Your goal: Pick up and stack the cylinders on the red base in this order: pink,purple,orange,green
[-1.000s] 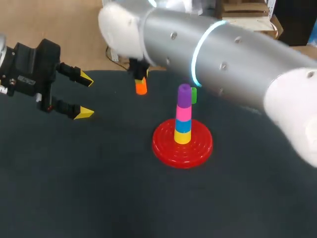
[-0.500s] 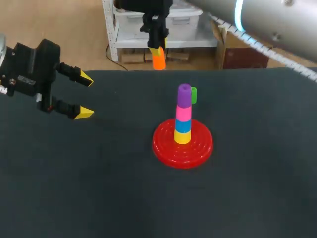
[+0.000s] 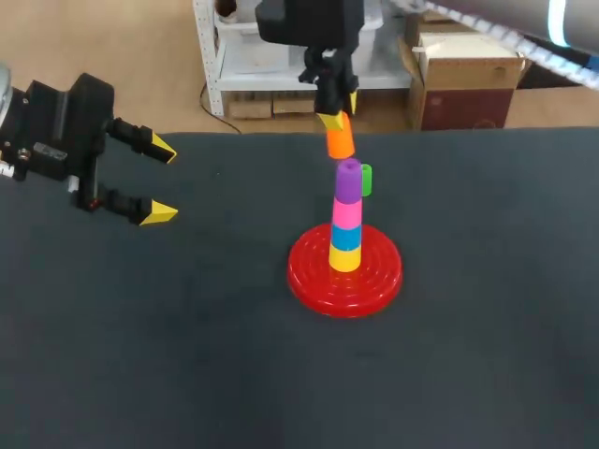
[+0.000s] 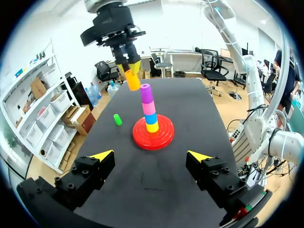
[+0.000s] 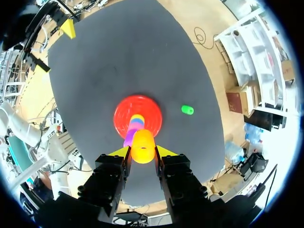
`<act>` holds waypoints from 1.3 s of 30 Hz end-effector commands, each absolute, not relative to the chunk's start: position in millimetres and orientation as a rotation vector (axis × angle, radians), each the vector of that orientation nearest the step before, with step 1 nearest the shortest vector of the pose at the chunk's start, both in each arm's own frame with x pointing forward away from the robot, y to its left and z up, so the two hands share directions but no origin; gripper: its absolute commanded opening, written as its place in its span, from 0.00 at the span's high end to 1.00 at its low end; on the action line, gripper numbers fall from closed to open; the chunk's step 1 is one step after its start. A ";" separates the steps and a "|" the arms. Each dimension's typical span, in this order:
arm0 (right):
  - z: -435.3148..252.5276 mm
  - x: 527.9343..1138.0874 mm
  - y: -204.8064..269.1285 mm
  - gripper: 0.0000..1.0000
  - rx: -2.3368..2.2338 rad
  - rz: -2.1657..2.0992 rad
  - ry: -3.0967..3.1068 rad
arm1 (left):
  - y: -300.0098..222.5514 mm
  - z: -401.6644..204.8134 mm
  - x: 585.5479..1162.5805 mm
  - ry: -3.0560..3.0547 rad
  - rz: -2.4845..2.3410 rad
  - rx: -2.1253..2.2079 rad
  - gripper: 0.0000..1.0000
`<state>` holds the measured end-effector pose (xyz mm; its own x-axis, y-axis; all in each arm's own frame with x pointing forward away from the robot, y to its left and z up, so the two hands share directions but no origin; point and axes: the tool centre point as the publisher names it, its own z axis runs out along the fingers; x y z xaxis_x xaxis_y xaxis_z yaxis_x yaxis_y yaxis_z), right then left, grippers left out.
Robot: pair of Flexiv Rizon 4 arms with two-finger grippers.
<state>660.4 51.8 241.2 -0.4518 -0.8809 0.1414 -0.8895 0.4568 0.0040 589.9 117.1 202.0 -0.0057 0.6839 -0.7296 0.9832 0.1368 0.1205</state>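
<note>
**Orange held just off the stack's axis**

The right arm (image 3: pixel 571 23) reaches past the middle, and its jaws are clamped on the orange cylinder (image 3: pixel 339 142), one yellow tip on each side of its upper part. The cylinder hangs below them in the air, roughly upright with a slight tilt in the head view.

The stack stands on the red base (image 3: pixel 374 281). From the bottom it is yellow, blue, the pink cylinder (image 3: pixel 346 213), then the purple cylinder (image 3: pixel 348 181) on top. Orange is next in the order.

The placing turns on one relation. The orange cylinder is higher than the purple top and close to it, but not over it. In the head view its lower end sits just up and to the left of the purple top. The left wrist view shows it apart from the stack and off to one side. In the right wrist view the stack shows past one side of the orange cylinder, not hidden straight under it. So I judge a short sideways shift is needed to line the two long axes up before lowering. Levelling out the tilt would help the cylinder seat cleanly.

The green cylinder (image 3: pixel 366 179) lies on the worktop (image 3: pixel 187 355) just behind the stack, not yet picked up. It is near enough that a low approach could knock it.

The left arm (image 3: pixel 56 131) is well apart at the worktop's left edge, its jaws wide apart and holding nothing. The right arm is far the nearer to the stack.
</note>
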 end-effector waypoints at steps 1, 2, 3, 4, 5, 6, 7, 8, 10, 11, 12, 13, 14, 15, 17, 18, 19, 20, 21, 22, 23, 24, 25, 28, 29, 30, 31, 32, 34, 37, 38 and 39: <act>244.5 639.0 27.9 1.00 1.783 -0.111 -2.901 | 117.6 200.5 590.4 1.751 -0.576 1.612 0.00; 244.4 638.4 27.8 1.00 1.784 -0.114 -2.902 | 117.6 200.5 590.4 1.751 -0.576 1.612 0.00; 243.4 637.7 27.9 1.00 1.785 -0.122 -2.901 | 117.6 200.5 590.4 1.751 -0.576 1.612 0.00; 241.7 637.4 28.1 1.00 1.785 -0.125 -2.901 | 117.6 200.5 590.4 1.751 -0.576 1.612 0.00; 240.5 637.6 28.2 1.00 1.781 -0.132 -2.912 | 117.6 200.5 590.4 1.751 -0.576 1.612 0.00; 238.7 637.9 28.8 1.00 1.773 -0.149 -2.914 | 117.6 200.5 590.4 1.751 -0.576 1.612 0.00; 237.4 638.5 29.1 1.00 1.769 -0.158 -2.917 | 117.6 200.5 590.4 1.751 -0.576 1.612 0.00; 236.2 639.5 29.8 1.00 1.769 -0.159 -2.917 | 117.6 200.5 590.4 1.751 -0.576 1.612 0.00; 235.8 640.2 32.7 1.00 1.772 -0.180 -2.926 | 117.6 200.5 590.4 1.751 -0.576 1.612 0.00; 235.9 640.5 34.4 1.00 1.776 -0.196 -2.925 | 117.6 200.5 590.4 1.751 -0.576 1.612 0.00; 236.1 640.8 36.2 1.00 1.777 -0.200 -2.925 | 117.6 200.5 590.4 1.751 -0.576 1.612 0.00; 236.3 641.3 38.2 1.00 1.782 -0.208 -2.924 | 117.6 200.5 590.4 1.751 -0.576 1.612 0.00; 236.2 641.9 39.3 1.00 1.785 -0.212 -2.923 | 117.6 200.5 590.4 1.751 -0.576 1.612 0.00; 236.2 642.6 40.5 1.00 1.786 -0.215 -2.922 | 117.6 200.5 590.4 1.751 -0.576 1.612 0.00; 236.5 643.6 42.6 1.00 1.789 -0.231 -2.915 | 117.6 200.5 590.4 1.751 -0.576 1.612 0.00; 236.9 644.3 43.3 1.00 1.791 -0.230 -2.911 | 117.6 200.5 590.4 1.751 -0.576 1.612 0.00; 237.3 644.7 43.6 1.00 1.792 -0.232 -2.906 | 117.6 200.5 590.4 1.751 -0.576 1.612 0.00; 238.2 645.0 44.1 1.00 1.792 -0.234 -2.905 | 117.6 200.5 590.4 1.751 -0.576 1.612 0.00; 238.7 645.0 44.2 1.00 1.794 -0.231 -2.899 | 117.6 200.5 590.4 1.751 -0.576 1.612 0.00; 239.6 644.8 44.0 1.00 1.791 -0.233 -2.898 | 117.6 200.5 590.4 1.751 -0.576 1.612 0.00; 240.7 644.4 43.3 1.00 1.789 -0.235 -2.897 | 117.6 200.5 590.4 1.751 -0.576 1.612 0.00; 242.2 643.3 42.6 1.00 1.786 -0.234 -2.892 | 117.6 200.5 590.4 1.751 -0.576 1.612 0.00; 243.4 642.4 41.6 1.00 1.784 -0.236 -2.891 | 117.6 200.5 590.4 1.751 -0.576 1.612 0.00; 246.7 639.8 39.0 1.00 1.790 -0.232 -2.870 | 117.6 200.5 590.4 1.751 -0.576 1.612 0.00; 247.8 638.7 37.8 1.00 1.801 -0.220 -2.849 | 117.6 200.5 590.4 1.751 -0.576 1.612 0.00; 248.9 637.4 37.1 1.00 1.810 -0.220 -2.837 | 117.6 200.5 590.4 1.751 -0.576 1.612 0.00; 249.3 636.4 36.2 1.00 1.827 -0.202 -2.808 | 117.6 200.5 590.4 1.751 -0.576 1.612 0.00; 248.4 635.1 35.9 1.00 1.850 -0.195 -2.775 | 117.6 200.5 590.4 1.751 -0.576 1.612 0.00; 242.4 633.9 34.7 1.00 1.860 -0.162 -2.721 | 117.6 200.5 590.4 1.751 -0.576 1.612 0.00; 233.7 632.6 31.7 1.00 1.859 -0.124 -2.662 | 117.6 200.5 590.4 1.751 -0.576 1.612 0.00; 232.0 632.2 31.1 1.00 1.863 -0.119 -2.651 | 117.6 200.5 590.4 1.751 -0.576 1.612 0.00; 231.2 632.0 30.9 1.00 1.862 -0.118 -2.648 | 117.6 200.5 590.4 1.751 -0.576 1.612 0.00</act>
<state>627.4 26.2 232.9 -0.3359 -0.9319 -0.1368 -0.9407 0.3393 -0.0019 589.9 117.1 202.0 -0.0057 0.6839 -0.7296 0.9832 0.1368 0.1205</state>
